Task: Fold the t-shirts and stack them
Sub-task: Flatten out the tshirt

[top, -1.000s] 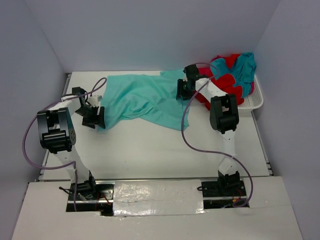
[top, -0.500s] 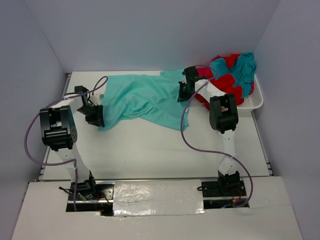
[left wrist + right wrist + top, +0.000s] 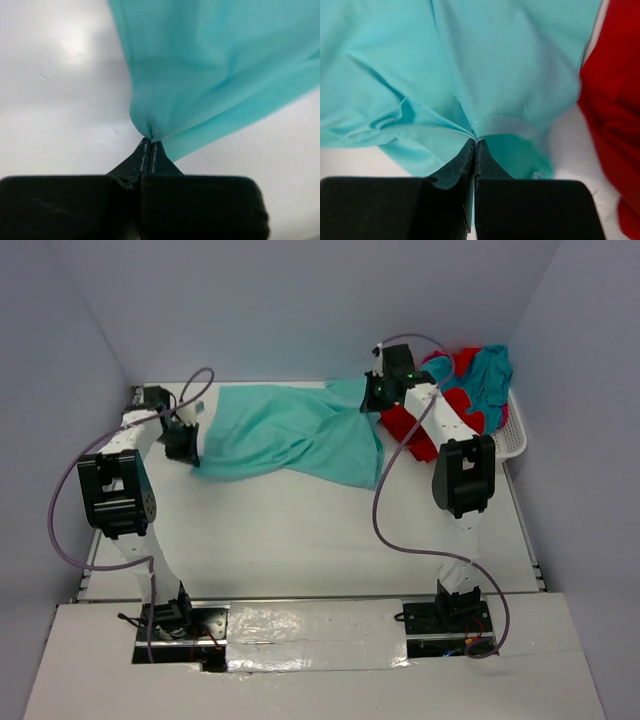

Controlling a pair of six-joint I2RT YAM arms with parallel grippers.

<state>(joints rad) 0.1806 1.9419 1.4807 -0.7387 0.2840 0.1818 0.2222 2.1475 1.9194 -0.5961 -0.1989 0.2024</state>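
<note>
A teal t-shirt (image 3: pixel 290 430) is stretched across the far part of the white table between my two grippers. My left gripper (image 3: pixel 190 445) is shut on its left edge; the left wrist view shows the cloth (image 3: pixel 210 75) bunched into the closed tips (image 3: pixel 150 142). My right gripper (image 3: pixel 372 398) is shut on the shirt's right end, pinching a hemmed edge (image 3: pixel 505 122) at the tips (image 3: pixel 476 140). More t-shirts, red (image 3: pixel 455 405) and teal (image 3: pixel 490 375), lie heaped in the basket at the far right. A red shirt (image 3: pixel 615 115) fills the right of the right wrist view.
A white mesh basket (image 3: pixel 510 440) stands at the far right corner, right behind my right arm. Purple cables (image 3: pixel 385 510) loop from both arms over the table. Grey walls close in the table on three sides.
Both grippers have closed on the teal shirt and moved toward the far edge. The shirt is now pulled out straighter between them.
</note>
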